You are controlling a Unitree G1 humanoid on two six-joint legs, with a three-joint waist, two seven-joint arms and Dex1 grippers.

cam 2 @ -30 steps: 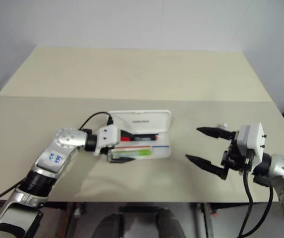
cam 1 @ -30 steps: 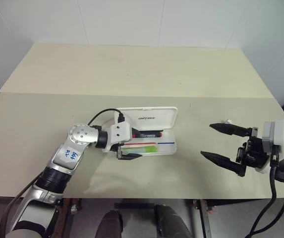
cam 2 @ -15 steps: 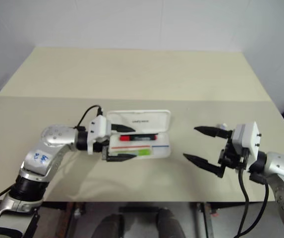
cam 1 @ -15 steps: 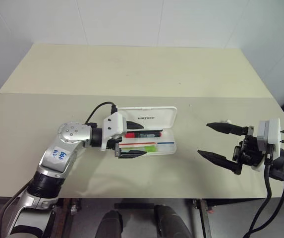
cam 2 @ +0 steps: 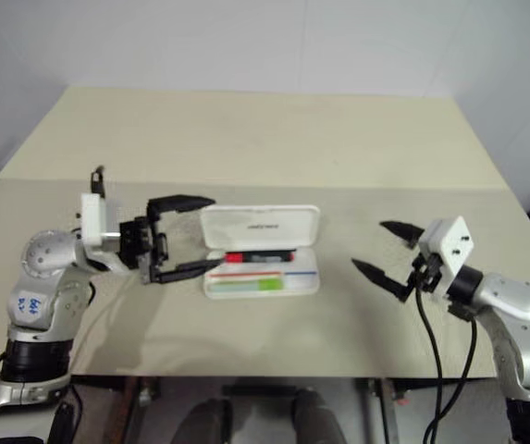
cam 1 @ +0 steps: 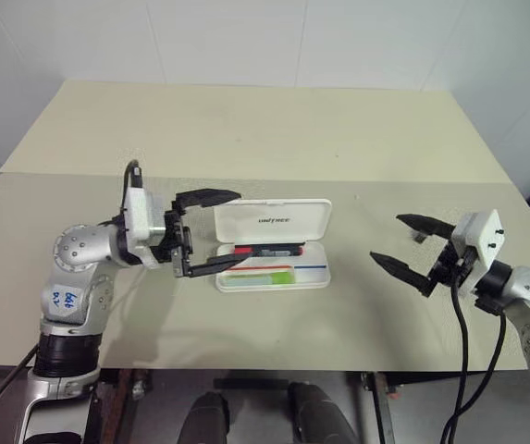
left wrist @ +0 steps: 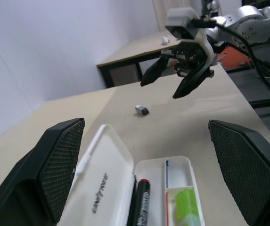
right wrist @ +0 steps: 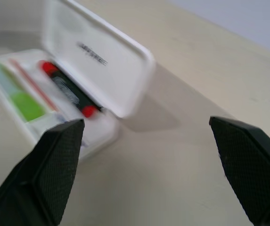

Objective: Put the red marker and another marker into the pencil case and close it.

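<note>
Beige table against white wall; open pencil case between both wide-open, empty grippers, left gripper, right gripper; small object indistinct.

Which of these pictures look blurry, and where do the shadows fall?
Right wrist view: the pencil case and markers are smeared and soft. Left wrist view: sharp lid lettering. Left eye view: crisp, with soft shadows on the table under the case and the left end effector.

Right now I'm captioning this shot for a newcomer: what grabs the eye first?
The open white pencil case at the table's centre, the red marker and green highlighter lying in its tray. The left gripper and right gripper flank it, jaws wide and empty.
</note>
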